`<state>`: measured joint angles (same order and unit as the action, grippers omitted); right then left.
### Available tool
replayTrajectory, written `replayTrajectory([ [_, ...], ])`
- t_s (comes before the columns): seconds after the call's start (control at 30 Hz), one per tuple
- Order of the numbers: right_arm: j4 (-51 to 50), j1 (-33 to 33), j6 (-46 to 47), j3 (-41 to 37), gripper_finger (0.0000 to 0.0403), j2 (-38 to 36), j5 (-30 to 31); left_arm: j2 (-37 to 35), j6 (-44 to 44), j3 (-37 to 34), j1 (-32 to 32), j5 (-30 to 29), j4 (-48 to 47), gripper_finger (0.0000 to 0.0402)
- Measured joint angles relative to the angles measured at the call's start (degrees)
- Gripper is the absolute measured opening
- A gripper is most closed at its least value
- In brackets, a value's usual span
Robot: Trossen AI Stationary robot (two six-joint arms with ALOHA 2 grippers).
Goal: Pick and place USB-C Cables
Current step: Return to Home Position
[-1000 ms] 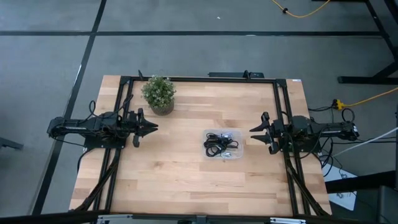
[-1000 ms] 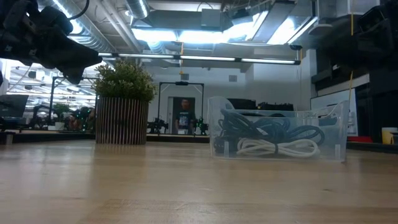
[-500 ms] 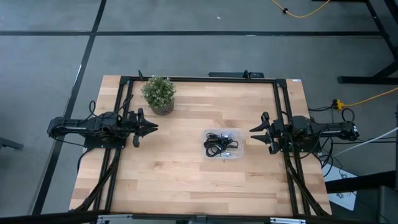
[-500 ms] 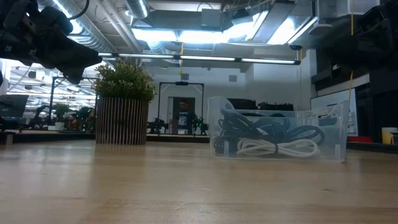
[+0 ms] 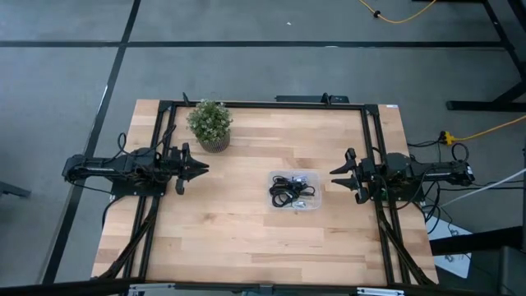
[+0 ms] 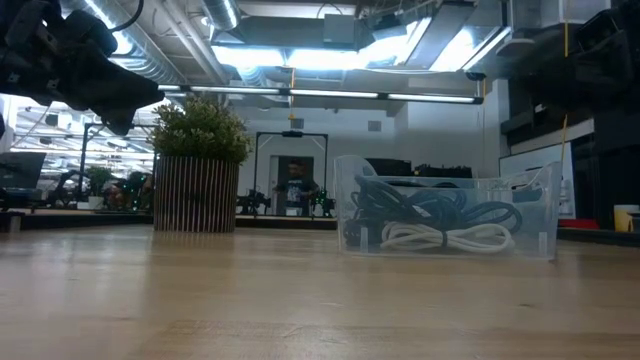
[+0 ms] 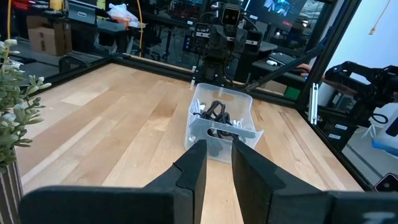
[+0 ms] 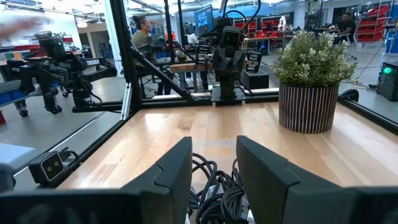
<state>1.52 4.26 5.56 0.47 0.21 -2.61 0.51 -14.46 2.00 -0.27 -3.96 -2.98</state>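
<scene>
The USB-C cables [image 5: 289, 192] lie tangled in a small clear plastic bin [image 5: 317, 202] right of the table's middle. In the low view, black cables [image 6: 430, 208] lie over a pale coiled one [image 6: 445, 238]. The cables also show in the left wrist view [image 7: 215, 112] and the right wrist view [image 8: 214, 180]. My left gripper [image 5: 205, 168] hovers at the table's left side, pointing at the bin, slightly open and empty. My right gripper [image 5: 333, 172] hovers just right of the bin, slightly open and empty.
A potted plant [image 5: 209, 123] in a striped pot stands at the far left of the table, just beyond my left gripper. A black frame [image 5: 263, 104] runs along the table's edges. People show in the room behind the table [image 8: 142, 31].
</scene>
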Motion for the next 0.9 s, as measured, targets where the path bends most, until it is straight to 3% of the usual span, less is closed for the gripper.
replayTrajectory([
  [0.17,0.00,0.00,0.00,0.00,0.0129,0.00,0.00,0.00,0.21,0.00,-0.01,0.01,0.00,0.0069],
  [0.33,0.00,0.00,0.00,0.00,0.0129,0.00,0.00,-0.15,8.43,0.00,-0.02,-0.99,0.04,0.0069],
  [0.9,0.00,0.01,0.00,0.00,0.0129,0.00,0.02,-0.15,10.54,0.00,-0.02,-0.98,0.07,0.0069],
])
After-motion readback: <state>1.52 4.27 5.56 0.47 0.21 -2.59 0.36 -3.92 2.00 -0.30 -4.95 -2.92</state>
